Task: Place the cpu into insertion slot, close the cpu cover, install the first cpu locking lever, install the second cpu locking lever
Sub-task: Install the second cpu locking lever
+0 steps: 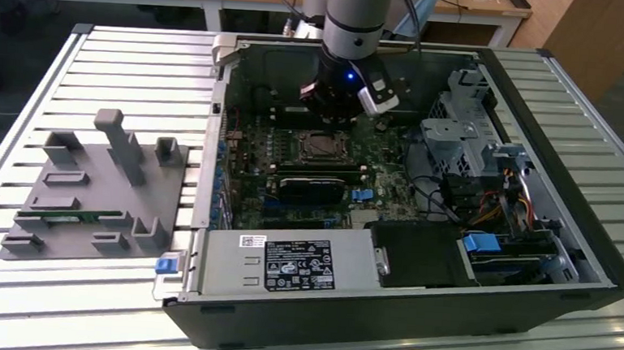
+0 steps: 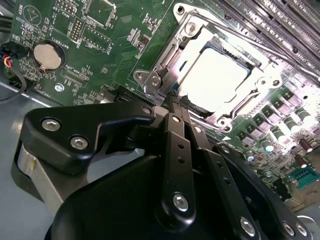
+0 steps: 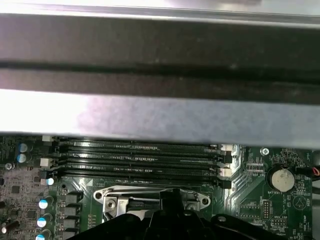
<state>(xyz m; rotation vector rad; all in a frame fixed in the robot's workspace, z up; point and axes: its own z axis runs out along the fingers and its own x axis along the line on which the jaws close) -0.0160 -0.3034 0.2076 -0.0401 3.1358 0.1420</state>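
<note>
The claw point(image 2: 176, 107) hangs low over the far edge of the socket point(image 2: 220, 75); its black fingers point(image 2: 172, 145) lie pressed together, closed on nothing. The cpu point(image 2: 212, 75) sits flat in the socket, its silver top glaring. The cover point(image 2: 175, 47) lies down around it, framing the chip. In the exterior view the arm point(image 1: 348, 31) stands over the motherboard point(image 1: 290, 174) inside the open case point(image 1: 527, 204), towards its far side. A grey fixture point(image 1: 94, 194) lies on the slatted table point(image 1: 134, 58) at the exterior view's left.
</note>
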